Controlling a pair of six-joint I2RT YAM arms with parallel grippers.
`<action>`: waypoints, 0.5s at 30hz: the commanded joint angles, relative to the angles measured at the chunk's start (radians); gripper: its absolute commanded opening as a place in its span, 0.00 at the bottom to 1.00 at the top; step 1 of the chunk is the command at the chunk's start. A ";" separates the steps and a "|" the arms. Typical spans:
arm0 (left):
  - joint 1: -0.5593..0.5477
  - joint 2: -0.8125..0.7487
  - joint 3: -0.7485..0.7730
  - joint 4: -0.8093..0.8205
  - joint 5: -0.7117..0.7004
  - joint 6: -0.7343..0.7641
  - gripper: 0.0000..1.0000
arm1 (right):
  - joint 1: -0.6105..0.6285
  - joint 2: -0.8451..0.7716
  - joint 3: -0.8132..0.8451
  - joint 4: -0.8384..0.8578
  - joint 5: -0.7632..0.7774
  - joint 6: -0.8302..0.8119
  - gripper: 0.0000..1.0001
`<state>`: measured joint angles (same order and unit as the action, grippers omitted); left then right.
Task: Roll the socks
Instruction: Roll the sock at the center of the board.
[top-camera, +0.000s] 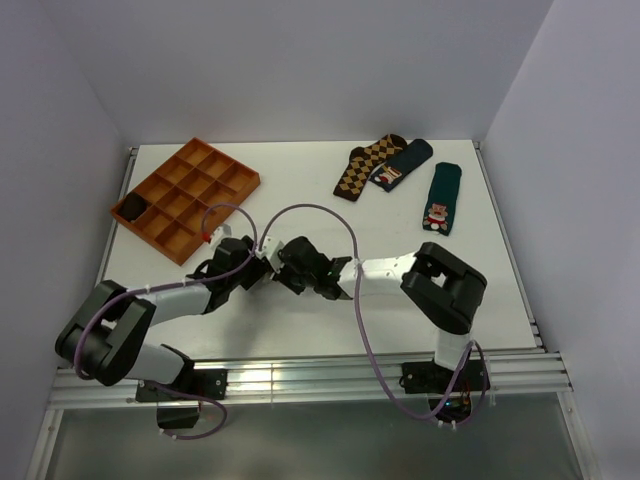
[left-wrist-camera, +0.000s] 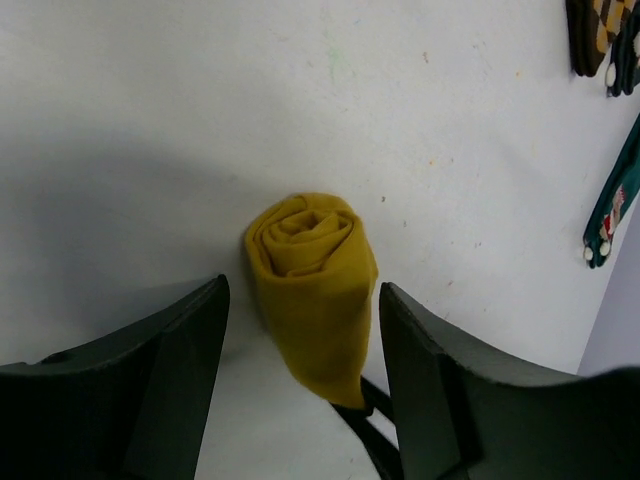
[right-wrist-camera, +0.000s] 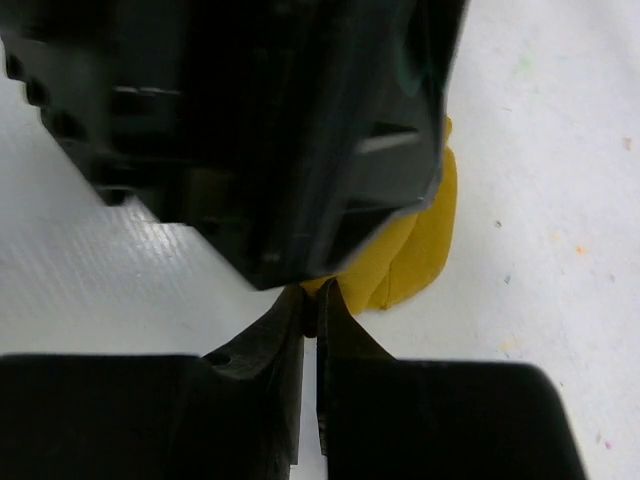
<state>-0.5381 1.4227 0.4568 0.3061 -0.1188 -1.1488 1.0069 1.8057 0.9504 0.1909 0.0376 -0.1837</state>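
The socks (left-wrist-camera: 305, 240) are a mustard-yellow roll lying on the white table, its spiral end facing the left wrist camera. My left gripper (left-wrist-camera: 303, 290) is open, one finger on each side of the roll without pressing it. In the right wrist view my right gripper (right-wrist-camera: 311, 295) is shut on the near edge of the yellow socks (right-wrist-camera: 420, 250); its thin dark fingertips (left-wrist-camera: 375, 430) show under the roll's near end. From above, the left gripper (top-camera: 255, 262) and right gripper (top-camera: 278, 265) meet at the table's middle front and hide the roll.
An orange compartment tray (top-camera: 185, 195) sits at the back left with a dark item (top-camera: 132, 207) in one cell. A brown argyle sock (top-camera: 365, 165) and two dark green socks (top-camera: 402, 165) (top-camera: 441, 197) lie at the back right. Grey walls enclose the table.
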 joint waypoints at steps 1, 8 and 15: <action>0.021 -0.080 -0.046 -0.087 0.016 0.047 0.67 | -0.043 0.043 0.080 -0.135 -0.204 0.027 0.00; 0.076 -0.208 -0.128 -0.070 0.028 0.040 0.68 | -0.166 0.073 0.120 -0.209 -0.421 0.119 0.00; 0.099 -0.234 -0.164 -0.001 0.047 0.044 0.69 | -0.238 0.112 0.191 -0.265 -0.623 0.260 0.00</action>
<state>-0.4469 1.2030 0.3069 0.2489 -0.0963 -1.1198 0.7975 1.8858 1.1088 0.0086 -0.4473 -0.0257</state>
